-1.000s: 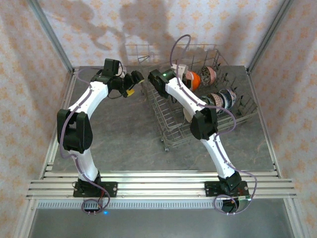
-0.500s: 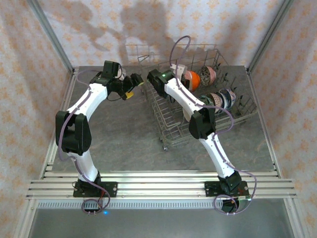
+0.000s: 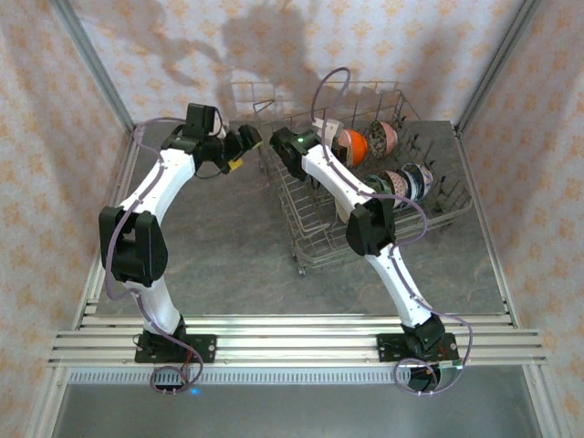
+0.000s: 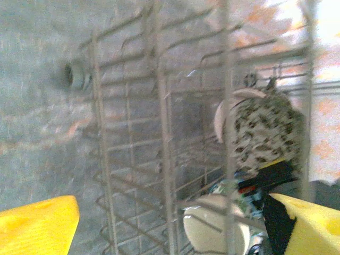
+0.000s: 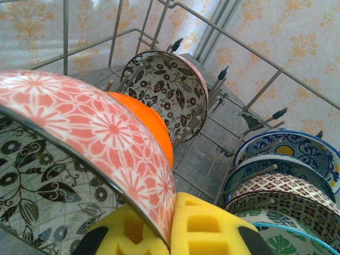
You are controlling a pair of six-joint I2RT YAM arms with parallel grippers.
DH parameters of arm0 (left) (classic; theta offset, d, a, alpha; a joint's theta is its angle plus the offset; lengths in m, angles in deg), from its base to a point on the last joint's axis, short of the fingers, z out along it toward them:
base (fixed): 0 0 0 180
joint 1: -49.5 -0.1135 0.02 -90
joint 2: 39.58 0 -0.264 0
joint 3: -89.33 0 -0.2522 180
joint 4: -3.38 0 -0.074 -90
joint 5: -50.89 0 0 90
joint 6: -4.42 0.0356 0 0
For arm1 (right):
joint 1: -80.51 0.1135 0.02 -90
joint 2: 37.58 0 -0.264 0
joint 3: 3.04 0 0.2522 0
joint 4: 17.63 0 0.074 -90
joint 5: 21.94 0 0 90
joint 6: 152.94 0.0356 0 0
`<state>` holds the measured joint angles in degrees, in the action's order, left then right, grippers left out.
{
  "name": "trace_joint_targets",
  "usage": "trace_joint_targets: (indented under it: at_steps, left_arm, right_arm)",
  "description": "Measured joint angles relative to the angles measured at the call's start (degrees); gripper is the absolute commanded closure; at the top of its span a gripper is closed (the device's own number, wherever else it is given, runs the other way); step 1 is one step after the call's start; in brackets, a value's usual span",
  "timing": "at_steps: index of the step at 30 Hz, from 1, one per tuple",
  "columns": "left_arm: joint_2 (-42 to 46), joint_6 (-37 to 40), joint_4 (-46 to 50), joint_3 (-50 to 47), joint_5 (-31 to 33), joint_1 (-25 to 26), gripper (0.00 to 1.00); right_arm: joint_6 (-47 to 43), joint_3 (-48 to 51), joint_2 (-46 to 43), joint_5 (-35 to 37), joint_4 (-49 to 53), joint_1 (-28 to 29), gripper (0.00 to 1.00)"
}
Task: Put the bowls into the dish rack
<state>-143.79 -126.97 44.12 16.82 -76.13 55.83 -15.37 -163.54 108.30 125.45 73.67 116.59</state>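
Rack (image 3: 310, 239), desk (image 3: 228, 246) right: bowls (image 3: 402, 181) upright between tines. Right tool (image 5: 171, 229) clamps rim of pink bowl (image 5: 95, 127) inside. Left tool (image 3: 244, 143) wide, empty, just left of rack.

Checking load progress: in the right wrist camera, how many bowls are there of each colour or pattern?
coral floral bowl: 2, this one gripped by the right end effector, another behind
orange bowl: 1
blue-and-white bowl: 2
brown-red lattice bowl: 1
green-leaf bowl: 1
Total: 7
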Motion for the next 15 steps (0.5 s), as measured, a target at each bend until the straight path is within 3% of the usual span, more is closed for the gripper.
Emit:
trace_joint_targets:
  at_steps: [7,15]
  left_arm:
    - [-3.0,1.9,-1.6,10.0,0.3,-2.3,0.09]
    - [-18.5,4.7,0.7,25.0,1.3,-2.5,0.15]
  right_arm:
    - [-0.7,0.0,-0.3,-1.5,0.0,0.0,1.0]
    - [-3.7,0.0,-2.1,-2.6,-0.5,0.2,1.0]
